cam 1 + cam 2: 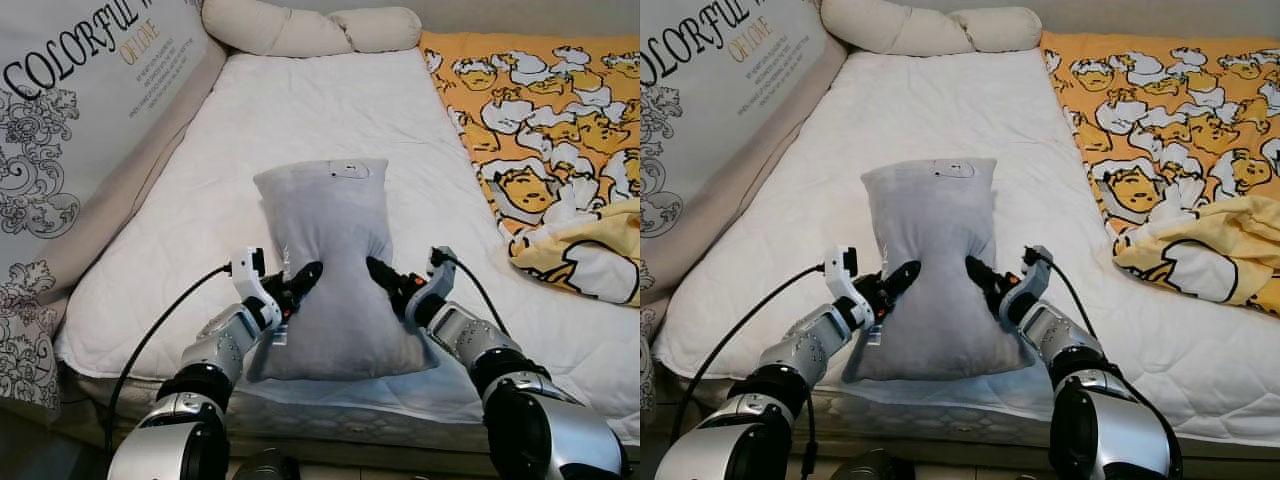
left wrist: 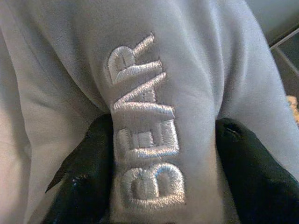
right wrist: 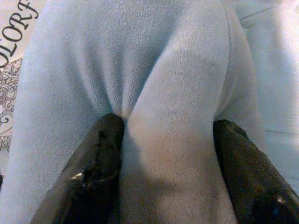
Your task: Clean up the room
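A grey pillow (image 1: 330,260) stands on end near the front edge of the white mattress (image 1: 300,110), pinched in at its waist. My left gripper (image 1: 304,279) is shut on its left side, and my right gripper (image 1: 381,273) is shut on its right side. In the left wrist view both black fingers (image 2: 84,177) squeeze a fold of grey pillow fabric (image 2: 187,60) embroidered "BEAR". The right wrist view has the fingers (image 3: 93,163) clamping a plain fold of the pillow (image 3: 163,70).
An orange cartoon-print blanket (image 1: 540,110) lies bunched along the bed's right side. A cream bolster (image 1: 310,28) lies at the head. A large printed cushion (image 1: 70,110) leans along the left. The bed's front edge (image 1: 350,410) is under my forearms.
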